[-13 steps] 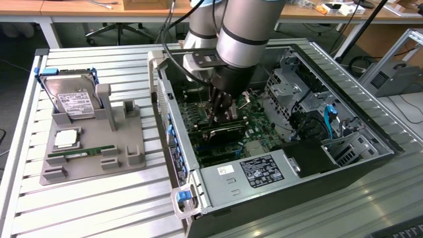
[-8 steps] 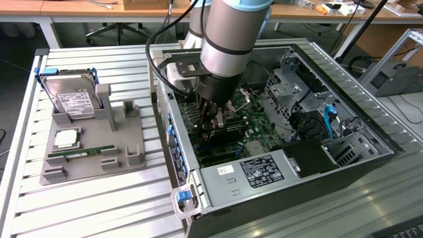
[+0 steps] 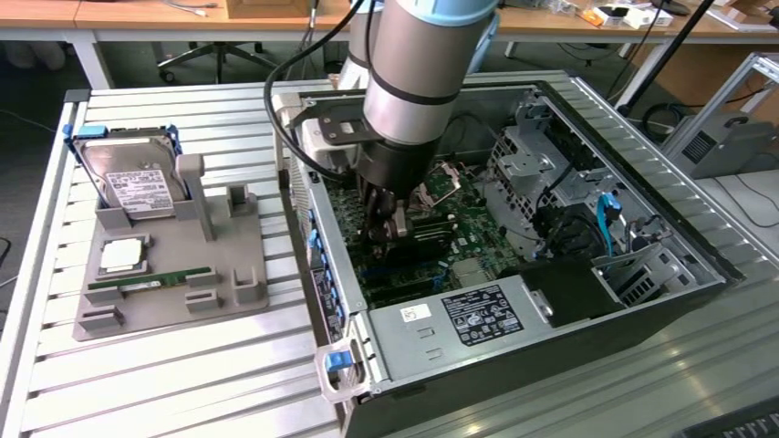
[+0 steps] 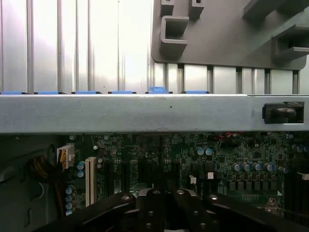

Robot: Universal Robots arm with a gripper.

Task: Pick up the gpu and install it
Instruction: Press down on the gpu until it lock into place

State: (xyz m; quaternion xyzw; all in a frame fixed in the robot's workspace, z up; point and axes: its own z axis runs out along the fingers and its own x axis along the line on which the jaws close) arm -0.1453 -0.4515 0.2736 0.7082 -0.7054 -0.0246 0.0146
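Note:
My gripper (image 3: 387, 235) is down inside the open computer case (image 3: 633, 301), just above the green motherboard (image 3: 457, 260) and its black expansion slots. In the wrist view its black fingers (image 4: 152, 208) are pressed together, and I see no gap and no object between them. They point at the slot area beside a white connector slot (image 4: 90, 180). The gpu is hidden: I cannot pick it out from the dark parts under the gripper. The upright holders on the grey parts stand (image 3: 232, 274), left of the case in the exterior view, hold no card.
The grey stand carries a silver hard drive (image 3: 137, 187), a square chip (image 3: 122, 255) and a green memory stick (image 3: 152, 280). The case wall (image 4: 145, 113) with blue clips runs close to the left of the gripper in the exterior view. Drive cages and cables (image 3: 572, 192) fill the case's far side.

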